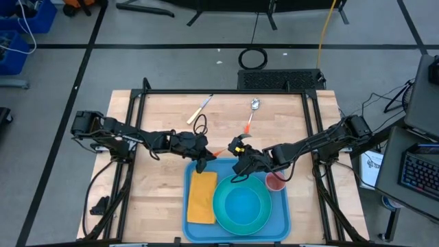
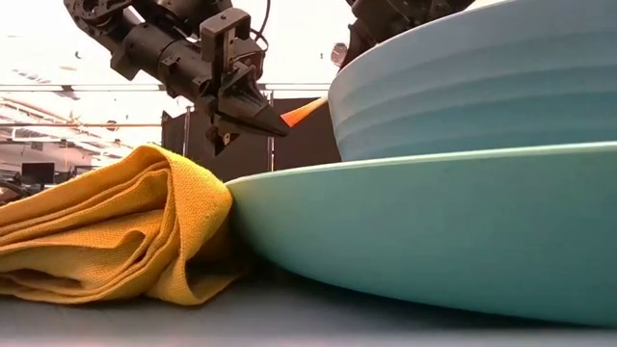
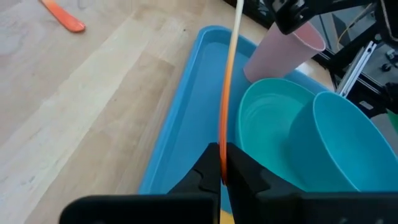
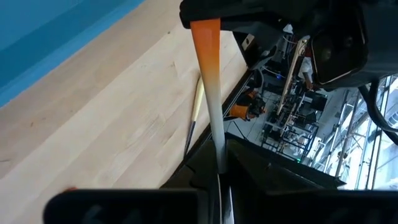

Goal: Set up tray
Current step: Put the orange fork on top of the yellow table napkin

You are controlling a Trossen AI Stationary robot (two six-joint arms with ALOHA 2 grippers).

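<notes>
A thin utensil with an orange handle fading to white spans between both grippers, above the far rim of the blue tray. My left gripper is shut on its orange end and my right gripper on its pale end. On the tray lie a folded yellow napkin, a turquoise plate with a turquoise bowl on it, and a pink cup standing upright. My left gripper pinches the utensil's orange handle end between its two fingers, coming from the table's left side. The utensil is lifted clear and runs away from the fingers toward the other gripper. My right gripper pinches the utensil's pale end between its two fingers, coming from the table's right side. The orange end sits in the left gripper opposite.
An orange-handled spoon and a yellow-handled knife lie on the wooden table beyond the tray. Bare wood spreads to the left and far side. The napkin and plate fill the low view.
</notes>
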